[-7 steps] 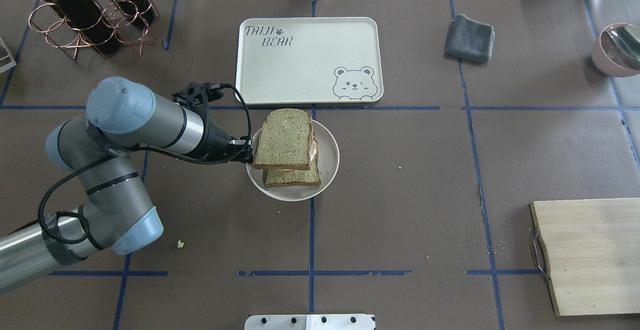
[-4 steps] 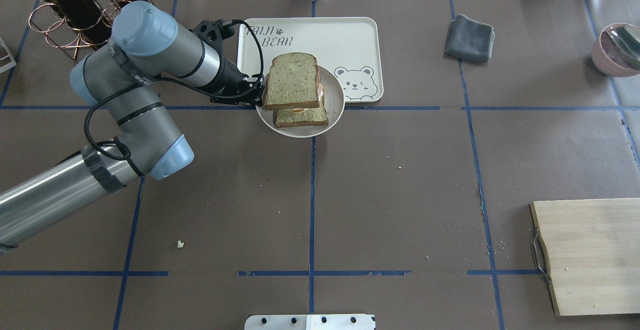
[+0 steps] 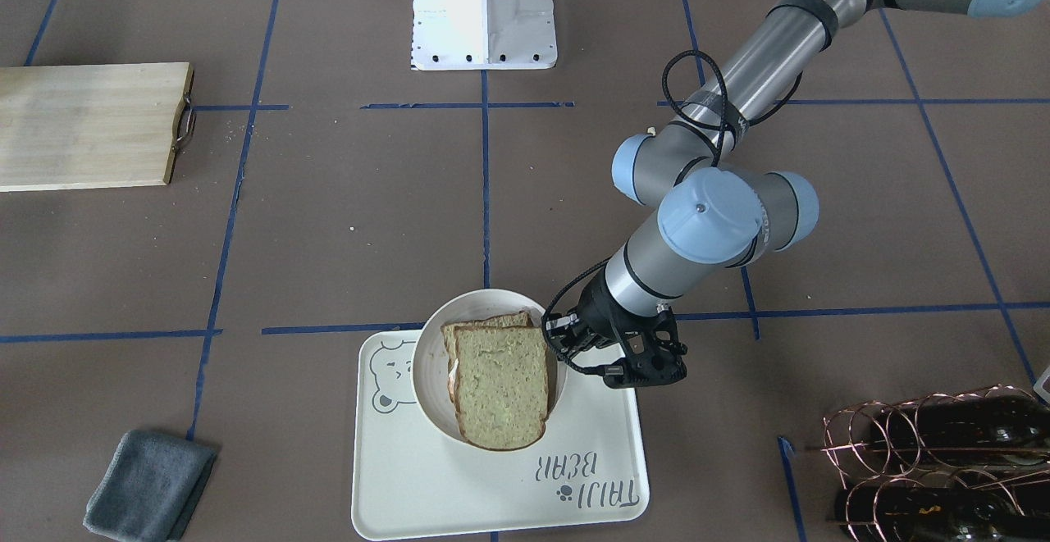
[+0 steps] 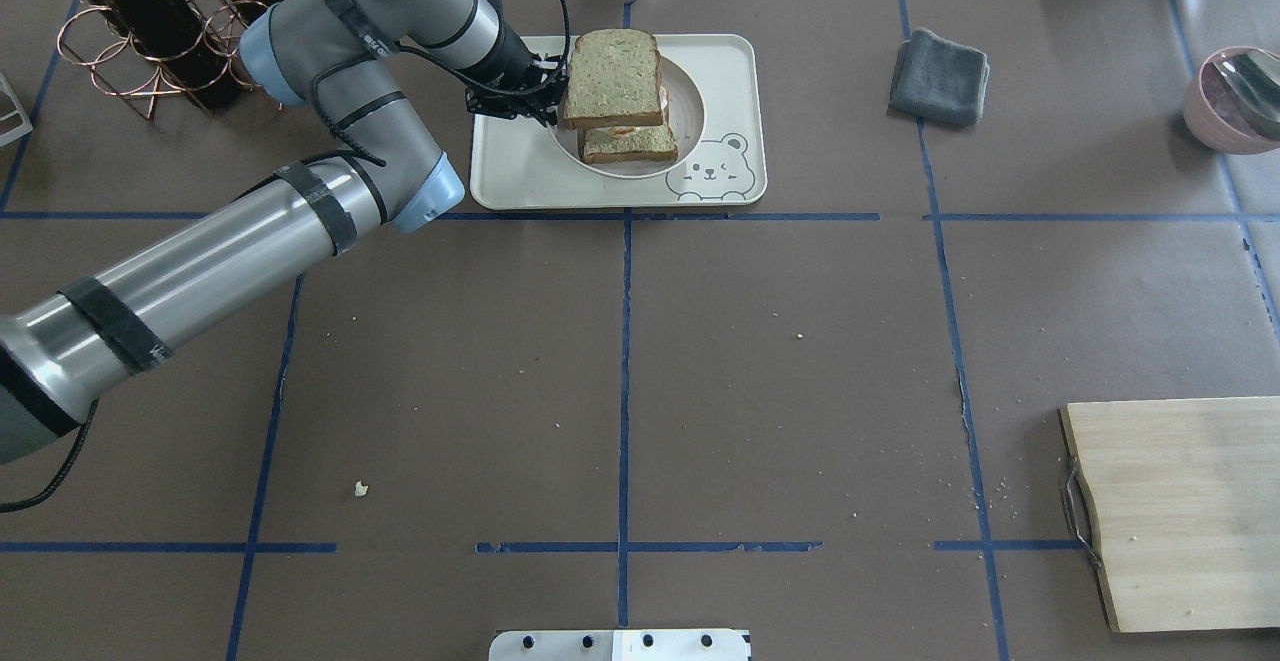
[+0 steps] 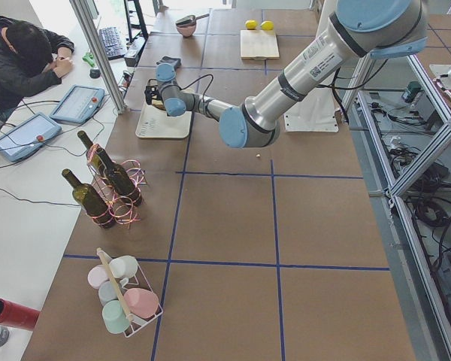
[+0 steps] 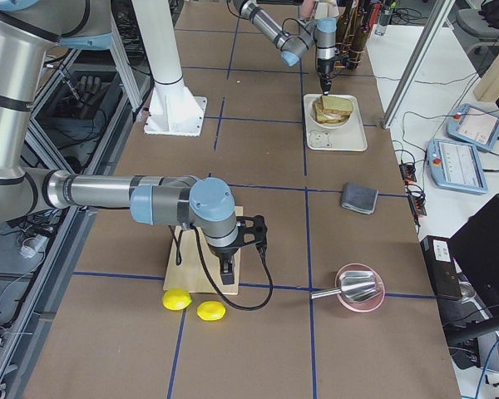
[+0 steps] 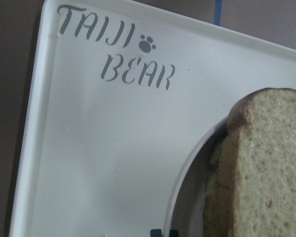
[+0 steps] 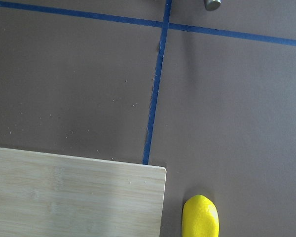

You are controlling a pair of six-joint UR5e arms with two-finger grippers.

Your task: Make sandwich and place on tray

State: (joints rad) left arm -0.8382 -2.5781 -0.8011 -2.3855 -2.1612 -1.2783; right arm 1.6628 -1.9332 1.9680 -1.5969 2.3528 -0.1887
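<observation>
Over tray [image 4: 520, 176] centre: sandwich [image 4: 612, 76] on plate [image 4: 690, 111], top slice offset from lower. Left hand [image 4: 552, 101] clamped on plate rim. One second back, plate was short of tray, above bare desk [image 4: 800, 391]; carry now done (touchdown unclear). Remaining, likely: lower, release. Right hand [image 6: 227, 268] far off over cutting board [image 4: 1180, 511], grip state cannot tell.

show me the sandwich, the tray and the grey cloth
sandwich [image 4: 612, 78], overhead view, middle of top slice
tray [image 4: 520, 169], overhead view, bare floor near its left end
grey cloth [image 4: 938, 78], overhead view, its centre
</observation>
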